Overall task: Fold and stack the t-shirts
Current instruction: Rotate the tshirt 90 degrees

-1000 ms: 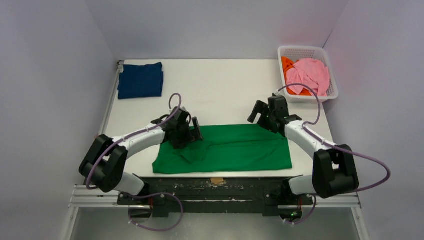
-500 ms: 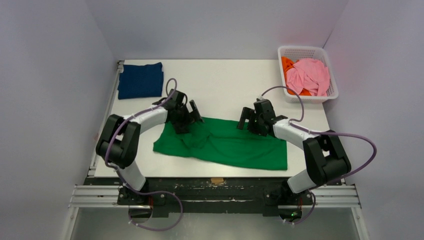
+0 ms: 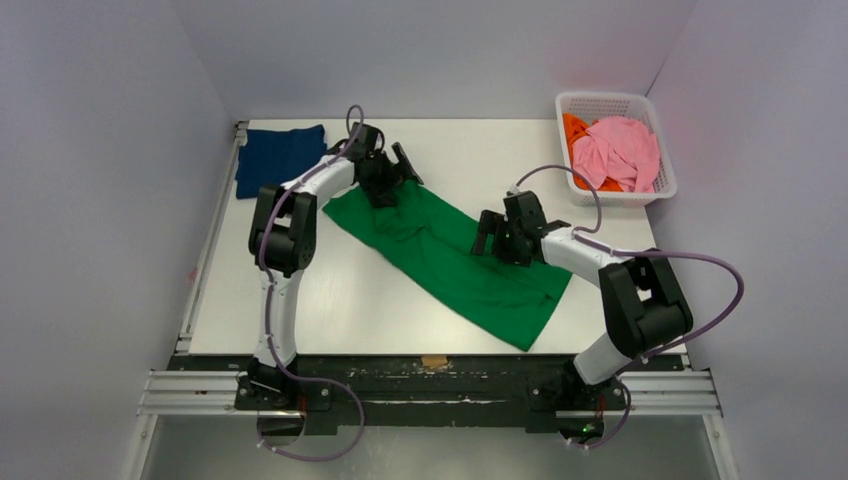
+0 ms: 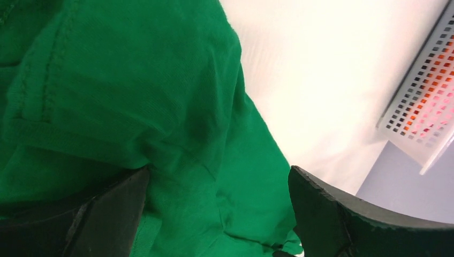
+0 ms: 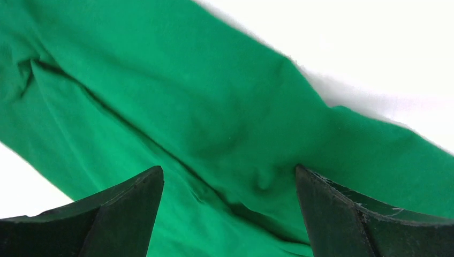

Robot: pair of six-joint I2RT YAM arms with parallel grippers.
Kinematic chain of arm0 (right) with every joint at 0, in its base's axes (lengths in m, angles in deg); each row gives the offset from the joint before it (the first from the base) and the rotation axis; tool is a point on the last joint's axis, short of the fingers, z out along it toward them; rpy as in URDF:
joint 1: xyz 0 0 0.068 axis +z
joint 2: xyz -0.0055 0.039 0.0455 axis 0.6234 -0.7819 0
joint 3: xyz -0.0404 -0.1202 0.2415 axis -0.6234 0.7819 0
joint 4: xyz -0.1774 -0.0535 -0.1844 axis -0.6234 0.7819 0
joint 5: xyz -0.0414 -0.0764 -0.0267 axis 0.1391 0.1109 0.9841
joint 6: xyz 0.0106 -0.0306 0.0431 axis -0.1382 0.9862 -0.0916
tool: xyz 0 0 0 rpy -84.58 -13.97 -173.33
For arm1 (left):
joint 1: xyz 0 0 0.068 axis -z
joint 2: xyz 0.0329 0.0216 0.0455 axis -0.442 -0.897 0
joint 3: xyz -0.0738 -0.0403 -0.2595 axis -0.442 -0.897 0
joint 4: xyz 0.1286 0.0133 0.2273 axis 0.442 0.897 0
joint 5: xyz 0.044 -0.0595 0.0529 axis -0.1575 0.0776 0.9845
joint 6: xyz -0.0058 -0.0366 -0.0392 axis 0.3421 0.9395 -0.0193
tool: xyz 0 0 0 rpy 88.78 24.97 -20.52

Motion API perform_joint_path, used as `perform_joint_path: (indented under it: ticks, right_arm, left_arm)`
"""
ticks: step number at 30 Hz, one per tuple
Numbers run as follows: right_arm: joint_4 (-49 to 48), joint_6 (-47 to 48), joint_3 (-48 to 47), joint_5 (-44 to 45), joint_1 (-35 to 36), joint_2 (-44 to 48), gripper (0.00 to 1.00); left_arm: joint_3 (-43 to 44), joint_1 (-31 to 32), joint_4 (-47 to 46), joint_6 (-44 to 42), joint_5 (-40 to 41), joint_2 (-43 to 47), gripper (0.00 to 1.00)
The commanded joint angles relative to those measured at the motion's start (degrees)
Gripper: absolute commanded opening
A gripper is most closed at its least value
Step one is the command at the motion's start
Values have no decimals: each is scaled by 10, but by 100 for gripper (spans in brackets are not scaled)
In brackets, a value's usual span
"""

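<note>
The bright green t-shirt (image 3: 450, 260) lies flat and slanted across the table, from back left to front right. My left gripper (image 3: 392, 178) is at its back left end, open, with its fingers pressed on the cloth (image 4: 160, 107). My right gripper (image 3: 497, 238) is over the shirt's right-hand edge, open, with wrinkled green cloth (image 5: 214, 107) between its fingers. The left gripper (image 4: 218, 170) and right gripper (image 5: 228, 168) both show wide gaps. The navy blue t-shirt (image 3: 278, 158) lies folded at the back left corner. The pink t-shirt (image 3: 625, 150) and the orange t-shirt (image 3: 573, 130) sit in the basket.
A white plastic mesh basket (image 3: 612, 99) stands at the back right corner; its wall also shows in the left wrist view (image 4: 423, 101). Grey walls close in the table on three sides. Bare white tabletop (image 3: 330, 300) lies left of the green shirt.
The green shirt has swung from lying along the near edge to a slant. My left gripper has moved far back with its end. My right gripper has shifted slightly left.
</note>
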Motion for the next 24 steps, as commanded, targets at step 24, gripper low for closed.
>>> perform_joint_path:
  ticks: [24]
  right_arm:
    - [56, -30, -50, -99, 213, -14, 90]
  left_arm:
    - [438, 42, -114, 230, 27, -325, 100]
